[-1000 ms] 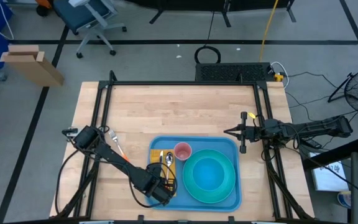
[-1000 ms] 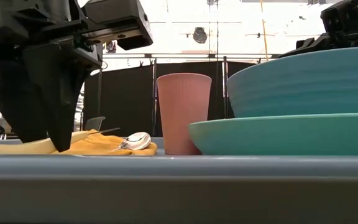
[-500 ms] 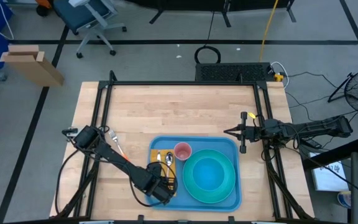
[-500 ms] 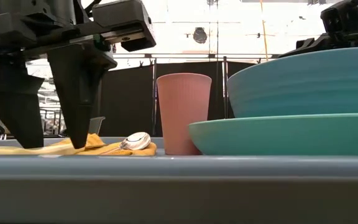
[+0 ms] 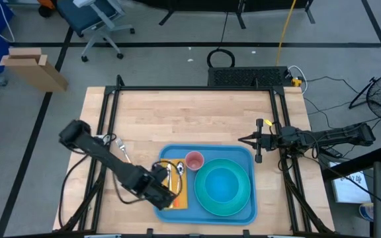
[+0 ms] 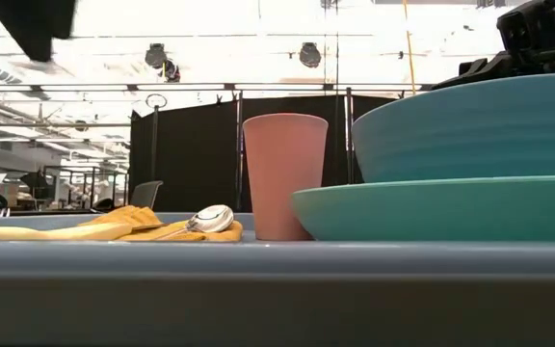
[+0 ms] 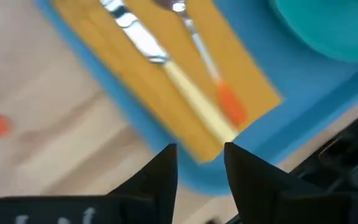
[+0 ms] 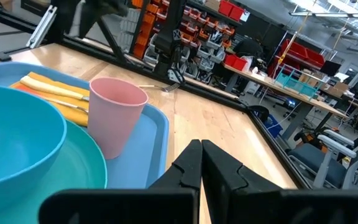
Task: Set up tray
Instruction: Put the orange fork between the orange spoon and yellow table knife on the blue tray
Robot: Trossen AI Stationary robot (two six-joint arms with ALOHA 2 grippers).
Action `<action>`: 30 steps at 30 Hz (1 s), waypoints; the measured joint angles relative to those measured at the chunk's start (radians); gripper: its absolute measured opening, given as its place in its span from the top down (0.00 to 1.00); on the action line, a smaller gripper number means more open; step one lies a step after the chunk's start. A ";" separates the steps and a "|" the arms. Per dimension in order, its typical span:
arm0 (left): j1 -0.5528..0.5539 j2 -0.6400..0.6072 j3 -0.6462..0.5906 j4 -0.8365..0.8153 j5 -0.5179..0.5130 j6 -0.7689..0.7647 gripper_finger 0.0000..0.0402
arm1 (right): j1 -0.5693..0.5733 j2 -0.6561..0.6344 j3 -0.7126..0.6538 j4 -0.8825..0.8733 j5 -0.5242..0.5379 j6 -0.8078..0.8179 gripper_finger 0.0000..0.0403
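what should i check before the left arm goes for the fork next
1. Knife and spoon lie on the yellow napkin: ok
2. Napkin inside the tray: ok
3. Pink cup upright beside the plate and bowl: ok
4. Left gripper empty, fingers apart, above the tray's edge: ok
5. Fork on the table outside the tray: not ok
6. Right gripper parked shut off the tray: ok
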 joint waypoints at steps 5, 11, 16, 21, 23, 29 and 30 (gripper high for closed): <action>-0.019 -0.091 0.000 -0.206 -0.058 0.073 0.71 | 0.000 0.000 0.000 0.011 0.000 0.006 1.00; -0.016 -0.155 -0.005 -0.493 -0.118 -0.086 0.75 | 0.000 0.000 0.000 0.010 0.000 0.020 1.00; -0.002 -0.242 -0.141 -0.427 -0.067 -0.178 0.81 | 0.000 0.000 0.000 0.010 0.000 0.027 1.00; -0.003 -0.325 -0.367 -0.307 0.018 -0.356 0.89 | 0.000 0.000 0.000 0.010 0.000 0.027 1.00; -0.003 -0.346 -0.467 -0.212 0.029 -0.404 0.91 | 0.000 0.000 0.000 0.010 0.000 0.027 1.00; 0.016 -0.358 -0.669 0.078 0.037 -0.473 0.93 | 0.000 0.000 0.000 0.010 0.000 0.027 1.00; 0.023 -0.359 -0.689 0.114 0.038 -0.486 0.92 | 0.000 0.000 0.000 0.008 0.000 0.028 1.00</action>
